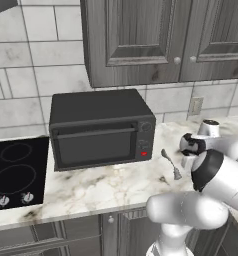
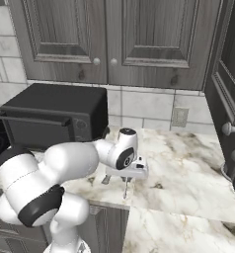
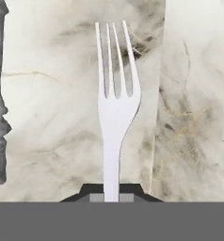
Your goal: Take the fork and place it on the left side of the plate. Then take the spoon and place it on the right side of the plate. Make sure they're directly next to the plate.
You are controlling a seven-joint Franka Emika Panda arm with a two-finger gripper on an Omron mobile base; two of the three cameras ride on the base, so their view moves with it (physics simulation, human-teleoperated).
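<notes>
A: Going left to right in the left base view, what is sitting where?

B: The stove [image 1: 16,172] is filling the lower left, the microwave [image 1: 101,129] is standing at centre, and right of it the spoon [image 1: 170,163] is lying on the counter [image 1: 106,190]. The arm is covering the right edge.

A: And the fork?

B: In the hand view the spoon's handle is running down the left edge, and the fork [image 3: 115,108] is sitting at centre, tines pointing to the top of the frame. In the right base view it is hanging as a thin line below the hand, just right of centre.

A: Why is it held like that?

B: My guess: gripping the handle end is keeping the tines free, so it can be laid flat beside the plate. I am not seeing the plate from here.

A: The gripper?

B: The gripper [image 3: 111,194] is pinching the fork's handle at the bottom centre of the hand view, jaws drawn almost together on the thin metal. Whether the fork is lifting clear of the counter, I cannot tell.
</notes>
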